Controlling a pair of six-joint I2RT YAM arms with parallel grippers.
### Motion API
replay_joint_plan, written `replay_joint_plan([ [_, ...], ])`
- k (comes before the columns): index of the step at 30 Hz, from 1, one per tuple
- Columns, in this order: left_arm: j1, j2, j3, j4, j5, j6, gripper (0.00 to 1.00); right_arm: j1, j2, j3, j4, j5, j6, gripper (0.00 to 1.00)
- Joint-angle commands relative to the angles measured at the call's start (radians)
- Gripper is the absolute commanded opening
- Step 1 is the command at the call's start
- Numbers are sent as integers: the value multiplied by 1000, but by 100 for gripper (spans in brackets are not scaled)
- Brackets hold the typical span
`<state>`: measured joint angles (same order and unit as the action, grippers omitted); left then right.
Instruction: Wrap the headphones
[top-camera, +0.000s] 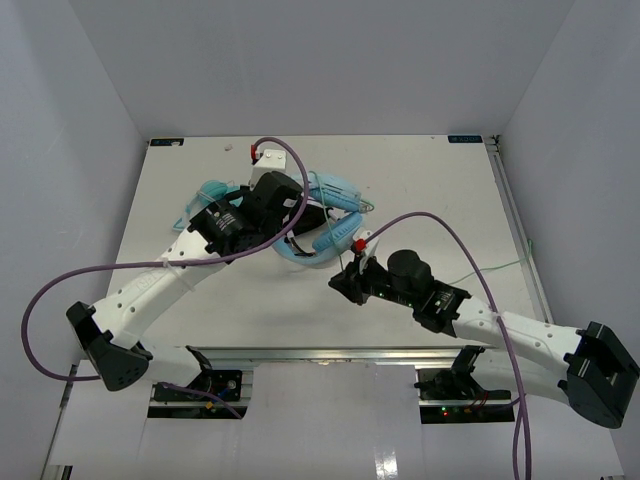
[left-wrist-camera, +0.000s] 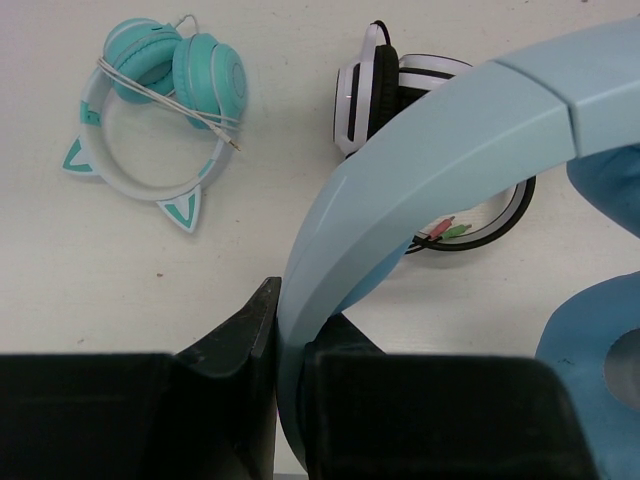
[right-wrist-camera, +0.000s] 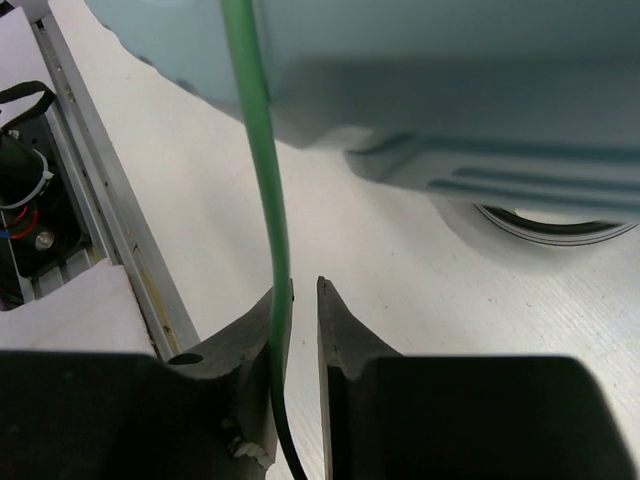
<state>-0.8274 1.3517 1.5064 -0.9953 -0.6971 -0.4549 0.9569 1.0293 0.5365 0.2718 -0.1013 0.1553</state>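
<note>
The white table (left-wrist-camera: 100, 280) carries three sets, and the blue headphones (left-wrist-camera: 430, 150) are the ones in play. Their wide band runs down between the left gripper's (left-wrist-camera: 290, 310) jaws, which are clamped on it, with one big ear cup (left-wrist-camera: 590, 360) just off to that gripper's right. Out beyond its fingertips lie the cat-ear pair (left-wrist-camera: 208, 80), well to the left, and the black-and-white pair (left-wrist-camera: 365, 90), partly behind the band.

At the right gripper (right-wrist-camera: 303, 290), the thin green cable (right-wrist-camera: 262, 180) drops from ahead into the narrow slot between jaws that are almost together. I can't tell whether it is pinched or only guided.

My read is that the left arm should anchor firmly. The right should hold light tension, lay even turns round the band, and steer clear of the other sets.
</note>
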Motion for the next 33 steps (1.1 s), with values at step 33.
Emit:
replay_joint_plan([
  [33,6,-327,6,181,47,-54,0,6,152,-150,350,-23,-89,28],
])
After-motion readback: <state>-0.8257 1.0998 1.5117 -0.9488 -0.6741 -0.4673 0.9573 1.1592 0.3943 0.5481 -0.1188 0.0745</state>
